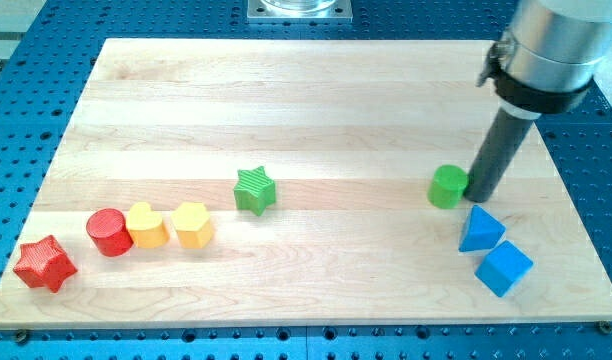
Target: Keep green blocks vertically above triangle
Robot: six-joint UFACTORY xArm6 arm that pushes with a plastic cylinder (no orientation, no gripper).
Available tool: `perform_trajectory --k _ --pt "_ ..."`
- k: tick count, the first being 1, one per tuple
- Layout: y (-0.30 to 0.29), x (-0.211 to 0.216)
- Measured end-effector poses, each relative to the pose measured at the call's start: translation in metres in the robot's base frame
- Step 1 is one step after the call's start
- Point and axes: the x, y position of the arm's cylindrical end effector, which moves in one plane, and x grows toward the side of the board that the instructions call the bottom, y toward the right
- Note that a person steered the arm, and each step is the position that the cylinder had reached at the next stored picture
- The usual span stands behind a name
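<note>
A green cylinder block (447,187) stands right of centre. My tip (480,195) is at its right side, touching or nearly touching it. A blue triangle block (480,230) lies just below the tip and below-right of the green cylinder. A green star block (255,190) sits left of centre, far from the tip, at about the same height as the cylinder.
A blue cube (503,268) lies below the triangle. At the view's lower left are a red star (45,263), a red cylinder (109,232), a yellow heart (146,225) and a yellow hexagon (192,224). The wooden board (286,90) sits on a blue perforated table.
</note>
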Motion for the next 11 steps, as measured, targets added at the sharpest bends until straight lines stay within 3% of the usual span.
perform_trajectory --k 1,2,3,5,6,7,9,10,11 --pt "-0.005 -0.048" --pt "-0.103 -0.054" --pt "-0.121 -0.006" --pt "-0.039 -0.012" --pt "-0.058 -0.013" --pt "-0.128 -0.009" --pt "-0.237 0.054" --pt "-0.301 0.061" --pt "-0.291 0.017"
